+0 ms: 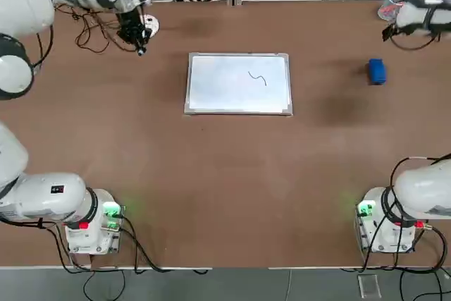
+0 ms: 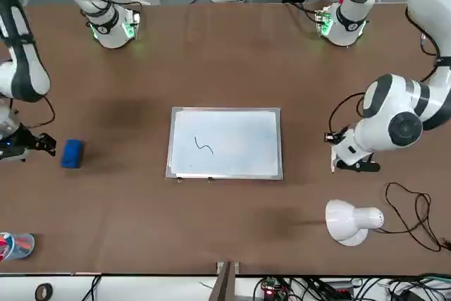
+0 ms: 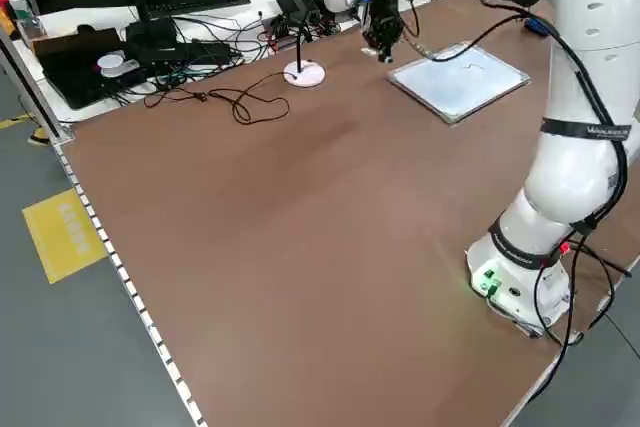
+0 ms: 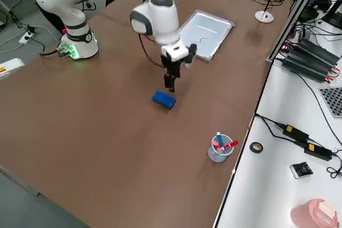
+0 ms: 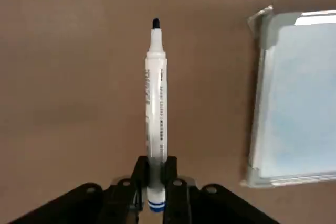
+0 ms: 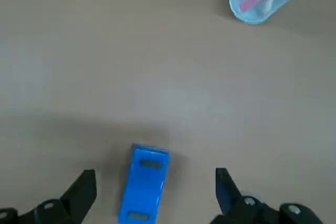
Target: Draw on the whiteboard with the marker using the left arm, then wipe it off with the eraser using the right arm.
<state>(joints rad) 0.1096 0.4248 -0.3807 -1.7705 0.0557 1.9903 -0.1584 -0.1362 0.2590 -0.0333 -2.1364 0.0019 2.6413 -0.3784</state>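
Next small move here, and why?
Probably lower the right gripper over the eraser: its fingers are open above the block, the whiteboard already carries a stroke, and the left gripper holds the marker off the board.

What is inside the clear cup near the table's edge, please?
The cup holds a few pens, including one with a red cap and one with a blue cap. An exact count isn't possible, since they overlap.

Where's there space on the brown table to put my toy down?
Two bare patches: between the whiteboard and the robot's bases, and between the whiteboard and the blue eraser. It's crowded by the lamp, where cables tangle.
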